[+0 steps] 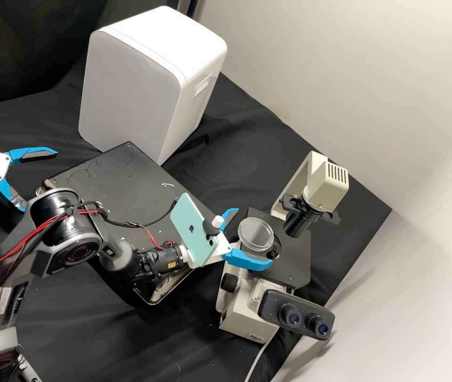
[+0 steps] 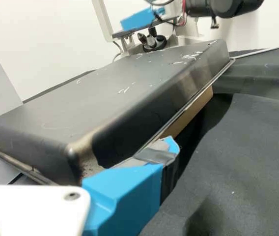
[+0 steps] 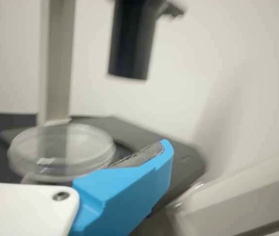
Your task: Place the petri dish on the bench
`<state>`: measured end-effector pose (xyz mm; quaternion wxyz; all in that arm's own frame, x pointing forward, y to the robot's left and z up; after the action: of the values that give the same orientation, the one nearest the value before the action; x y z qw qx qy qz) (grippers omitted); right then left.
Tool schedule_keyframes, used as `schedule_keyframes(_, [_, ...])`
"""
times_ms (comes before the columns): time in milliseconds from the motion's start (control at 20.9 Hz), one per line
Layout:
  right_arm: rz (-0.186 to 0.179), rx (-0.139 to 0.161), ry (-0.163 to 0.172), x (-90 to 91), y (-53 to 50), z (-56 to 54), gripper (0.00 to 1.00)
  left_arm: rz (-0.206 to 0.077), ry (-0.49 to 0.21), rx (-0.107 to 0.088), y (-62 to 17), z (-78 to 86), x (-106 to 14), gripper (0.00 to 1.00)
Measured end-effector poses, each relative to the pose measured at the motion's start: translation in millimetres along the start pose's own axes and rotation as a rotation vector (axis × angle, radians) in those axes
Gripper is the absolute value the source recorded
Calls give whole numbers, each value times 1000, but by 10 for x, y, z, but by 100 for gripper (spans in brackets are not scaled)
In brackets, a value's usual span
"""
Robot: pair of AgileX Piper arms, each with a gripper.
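Observation:
A clear lidded petri dish (image 1: pixel 256 233) rests on the black stage (image 1: pixel 296 261) of a white microscope (image 1: pixel 247 313). My right gripper (image 1: pixel 249 236) is open at the stage, one blue finger on each side of the dish, neither clearly touching it. In the right wrist view the dish (image 3: pixel 61 147) lies just beside one blue finger (image 3: pixel 129 187). My left gripper (image 1: pixel 36 179) stands open and holds nothing at the bench's far left, next to a black metal tray (image 1: pixel 114 180). Its blue finger (image 2: pixel 129 191) sits close against the tray's edge (image 2: pixel 120 98).
A large white box-shaped appliance (image 1: pixel 146 79) stands at the back behind the tray. The microscope's lamp head (image 1: pixel 321 183) hangs over the stage. Black cloth (image 1: pixel 247 138) covers the bench, with open room between the appliance and the microscope. A white wall runs along the right.

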<state>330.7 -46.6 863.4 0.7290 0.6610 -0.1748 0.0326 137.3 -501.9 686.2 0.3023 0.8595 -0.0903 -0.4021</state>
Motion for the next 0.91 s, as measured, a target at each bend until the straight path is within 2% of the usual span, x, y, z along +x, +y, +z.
schedule_keyframes(96, [-32,7,2,39,-79,0,100,0,0,0,0,0,0,100])
schedule_keyframes(239, [-42,5,8,67,-121,-7,100,0,0,0,0,0,0,100])
schedule_keyframes(909, [-46,5,8,80,-142,-1,100,-5,0,-1,-9,-1,11,100])
